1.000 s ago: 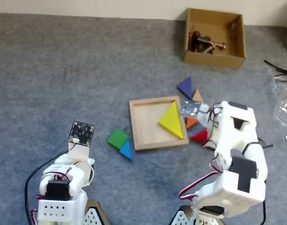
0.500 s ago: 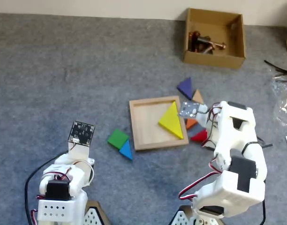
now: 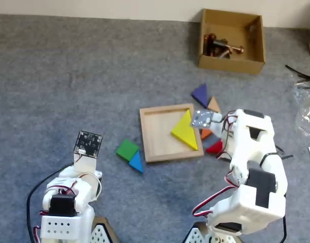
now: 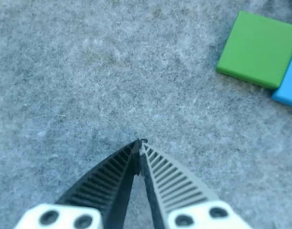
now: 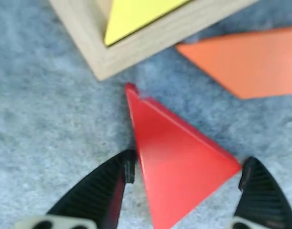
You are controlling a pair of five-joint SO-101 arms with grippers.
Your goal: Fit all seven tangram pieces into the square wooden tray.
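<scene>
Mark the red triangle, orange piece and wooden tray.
red triangle (image 5: 178,160), right wrist view, face centre
orange piece (image 5: 251,62), right wrist view, face centre
wooden tray (image 5: 84,33), right wrist view, rim near corner

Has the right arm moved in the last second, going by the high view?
Yes, slightly. The right arm has edged its wrist end leftward, closer over the right rim of the wooden tray, which itself has stayed put.

The right arm (image 3: 252,139) creeps a little toward the tabletop's left and far edges. This brings its wrist closer to the right rim of the wooden tray (image 3: 170,155), above the orange piece (image 3: 205,133) and the red triangle (image 3: 215,147).
</scene>
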